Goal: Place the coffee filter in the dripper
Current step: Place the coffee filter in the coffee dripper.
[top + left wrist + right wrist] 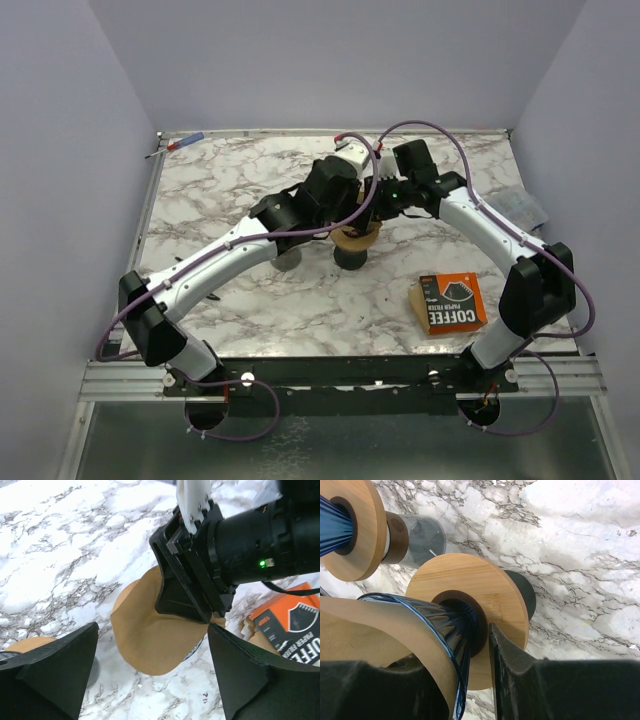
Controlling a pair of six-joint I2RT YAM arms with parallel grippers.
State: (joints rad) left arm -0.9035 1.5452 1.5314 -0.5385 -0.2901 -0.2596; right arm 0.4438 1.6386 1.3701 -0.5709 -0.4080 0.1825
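Note:
A blue glass dripper point(451, 630) with a wooden collar point(470, 580) stands on a dark base point(352, 258) mid-table. The brown coffee filter point(380, 625) sits in its cone; it also shows in the left wrist view point(145, 635) and the top view point(355, 238). My right gripper point(472, 690) straddles the rim, one finger inside the filter and one outside the cone, partly open and opening around the filter's edge; the left wrist view shows it point(214, 619) there. My left gripper point(152, 680) is open and empty just above the filter, its place in the top view point(343, 222) beside the right gripper point(373, 220).
A second dripper point(350, 530) with a wooden collar on a grey glass base point(422, 540) stands just left, under my left arm. An orange coffee filter box point(450, 302) lies front right. A red and blue pen point(180, 145) lies back left. A plastic bag point(525, 205) lies at the right edge.

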